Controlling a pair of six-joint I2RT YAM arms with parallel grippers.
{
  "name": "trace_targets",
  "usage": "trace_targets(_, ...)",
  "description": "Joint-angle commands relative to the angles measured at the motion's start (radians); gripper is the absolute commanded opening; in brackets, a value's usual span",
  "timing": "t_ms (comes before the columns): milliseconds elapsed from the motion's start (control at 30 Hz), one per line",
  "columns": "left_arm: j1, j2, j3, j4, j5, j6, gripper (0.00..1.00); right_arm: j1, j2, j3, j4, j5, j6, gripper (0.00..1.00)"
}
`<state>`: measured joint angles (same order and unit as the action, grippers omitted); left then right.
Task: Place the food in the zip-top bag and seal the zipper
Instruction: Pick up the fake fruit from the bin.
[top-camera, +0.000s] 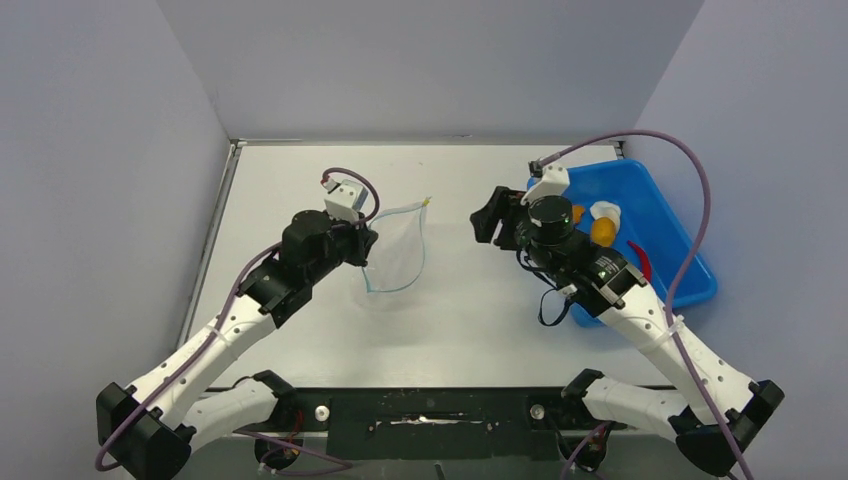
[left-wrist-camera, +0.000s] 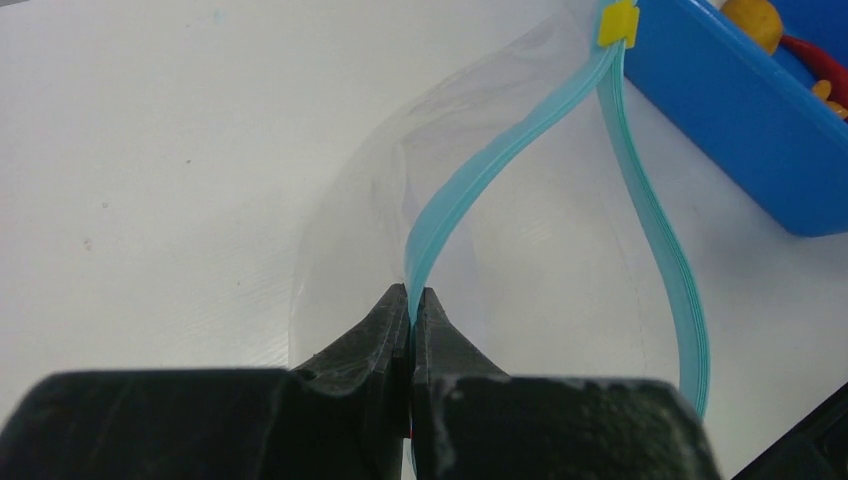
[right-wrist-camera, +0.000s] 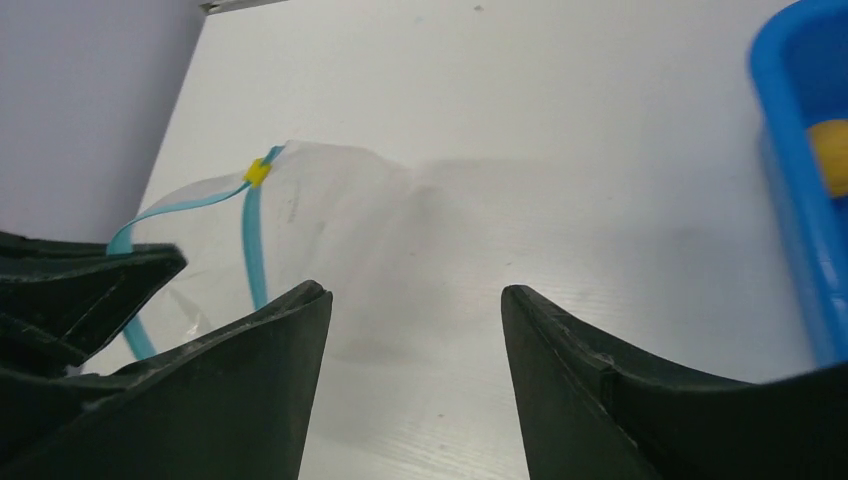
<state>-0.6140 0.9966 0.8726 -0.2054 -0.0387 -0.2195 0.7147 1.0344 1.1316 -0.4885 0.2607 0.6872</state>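
Left gripper (left-wrist-camera: 410, 300), btm ctr of wrist view: jaws clamped on zipper (left-wrist-camera: 470, 190), holding zip-top bag (top-camera: 395, 255) mouth agape, ctr-left overhead. Right gripper (right-wrist-camera: 415, 310): spread wide, empty. Food (top-camera: 603, 230) sits in blue tray (top-camera: 670, 225), right side. Loading, sealing not yet begun.

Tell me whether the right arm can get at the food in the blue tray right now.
Probably yes: the right gripper is open and empty, and the food lies uncovered in the tray right beside it.
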Motion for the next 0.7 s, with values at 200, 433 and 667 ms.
trace_targets(200, -0.001, 0.036, 0.027, -0.032, 0.001, 0.119, 0.0, -0.326, 0.025, 0.068, -0.134, 0.224, -0.261, 0.64)
trace_targets(433, 0.001, 0.004, -0.004, -0.053, -0.004, 0.125, 0.0, -0.605, 0.187, 0.091, -0.085, 0.213, -0.309, 0.65)
trace_targets(667, 0.005, -0.071, -0.039, -0.023, -0.022, 0.126, 0.0, -0.735, 0.348, 0.05, 0.038, 0.237, -0.363, 0.73)
